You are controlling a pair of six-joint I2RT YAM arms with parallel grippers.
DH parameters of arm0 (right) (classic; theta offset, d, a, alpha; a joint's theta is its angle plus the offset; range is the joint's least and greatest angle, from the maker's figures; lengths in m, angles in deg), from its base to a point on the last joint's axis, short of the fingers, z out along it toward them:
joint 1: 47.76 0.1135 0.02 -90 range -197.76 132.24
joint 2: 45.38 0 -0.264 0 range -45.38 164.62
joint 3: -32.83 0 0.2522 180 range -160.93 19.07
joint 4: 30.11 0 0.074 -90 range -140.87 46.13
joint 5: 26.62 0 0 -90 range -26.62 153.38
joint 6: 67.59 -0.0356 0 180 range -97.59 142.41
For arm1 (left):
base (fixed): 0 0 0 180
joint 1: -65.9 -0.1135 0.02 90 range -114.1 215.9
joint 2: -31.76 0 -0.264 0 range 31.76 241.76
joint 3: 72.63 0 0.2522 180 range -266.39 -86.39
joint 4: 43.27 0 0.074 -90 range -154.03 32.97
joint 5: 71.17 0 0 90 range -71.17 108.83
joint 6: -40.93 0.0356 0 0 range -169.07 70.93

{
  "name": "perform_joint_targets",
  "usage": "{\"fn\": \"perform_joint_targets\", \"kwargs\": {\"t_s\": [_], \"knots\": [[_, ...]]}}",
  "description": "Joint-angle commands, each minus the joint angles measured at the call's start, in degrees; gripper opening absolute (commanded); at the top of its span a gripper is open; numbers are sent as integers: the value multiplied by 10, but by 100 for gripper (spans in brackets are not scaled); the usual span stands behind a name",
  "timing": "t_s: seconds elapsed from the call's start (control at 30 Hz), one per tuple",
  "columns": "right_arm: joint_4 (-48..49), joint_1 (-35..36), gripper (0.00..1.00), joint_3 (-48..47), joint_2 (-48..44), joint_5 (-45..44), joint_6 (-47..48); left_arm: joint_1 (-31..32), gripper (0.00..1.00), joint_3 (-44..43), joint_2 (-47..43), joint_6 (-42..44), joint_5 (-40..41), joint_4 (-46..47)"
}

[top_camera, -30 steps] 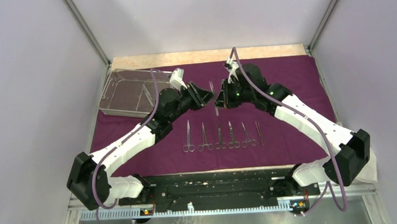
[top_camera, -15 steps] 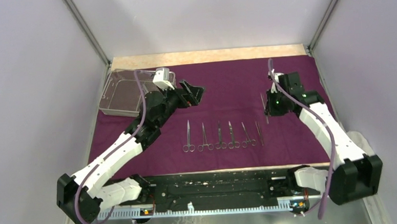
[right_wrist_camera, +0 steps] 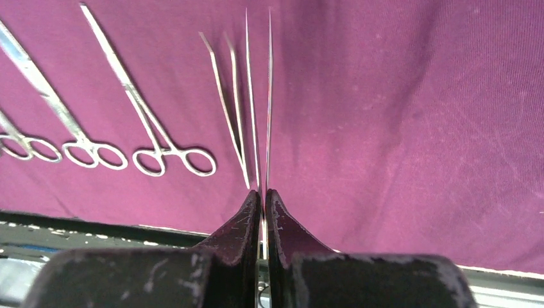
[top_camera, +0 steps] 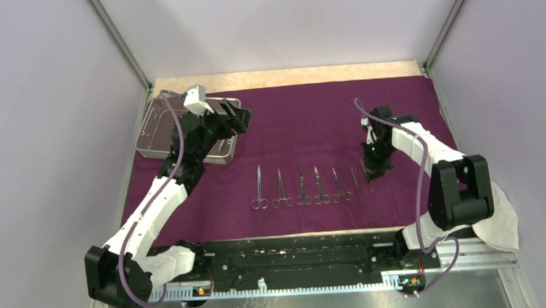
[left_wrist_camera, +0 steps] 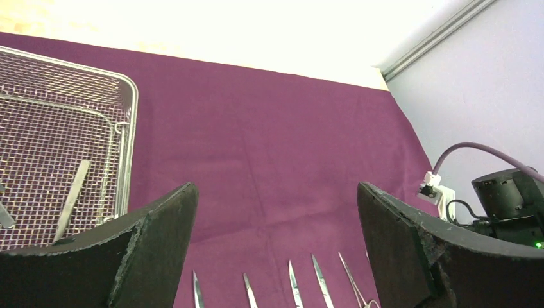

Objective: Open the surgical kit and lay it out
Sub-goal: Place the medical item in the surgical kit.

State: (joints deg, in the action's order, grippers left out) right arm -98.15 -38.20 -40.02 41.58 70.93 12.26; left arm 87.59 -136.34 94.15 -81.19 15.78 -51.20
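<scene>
The dark purple cloth wrap (top_camera: pixel 310 117) lies spread over the table. On its far left stands the silver mesh tray (top_camera: pixel 155 135), with a flat steel piece (left_wrist_camera: pixel 74 191) still inside. My left gripper (top_camera: pixel 237 118) hovers at the tray's right end, open and empty (left_wrist_camera: pixel 276 189). Several scissor-like instruments (top_camera: pixel 301 188) lie in a row near the front, with a pair of tweezers (top_camera: pixel 357 183) at the right end. My right gripper (top_camera: pixel 375 164) is low beside that end, shut (right_wrist_camera: pixel 263 192) on another pair of tweezers (right_wrist_camera: pixel 267 96) whose prongs point away over the cloth.
A white cloth (top_camera: pixel 503 223) lies at the front right corner under the right arm's base. The black rail (top_camera: pixel 297 255) runs along the near edge. Metal frame posts stand at the back corners.
The two grippers met mid-table a second ago. The left one has let go, opened wide and swung back left to the tray. The right one carried the tweezers right and down to the row's end.
</scene>
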Motion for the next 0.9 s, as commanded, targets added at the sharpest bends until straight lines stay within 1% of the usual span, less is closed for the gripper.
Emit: {"fn": "perform_joint_targets", "kwargs": {"t_s": [0.0,0.23,0.77,0.87], "knots": [[5,-3,0,-1,26,-34,-13,-15,99,-7,5,28,-41,19],[1,-3,0,0,43,-42,-16,-15,99,-27,14,64,-43,11],[12,-3,0,-6,84,-38,-5,-14,99,-27,9,75,-36,6],[11,-3,2,-6,92,-38,-5,-14,99,-28,8,76,-30,5]]}}
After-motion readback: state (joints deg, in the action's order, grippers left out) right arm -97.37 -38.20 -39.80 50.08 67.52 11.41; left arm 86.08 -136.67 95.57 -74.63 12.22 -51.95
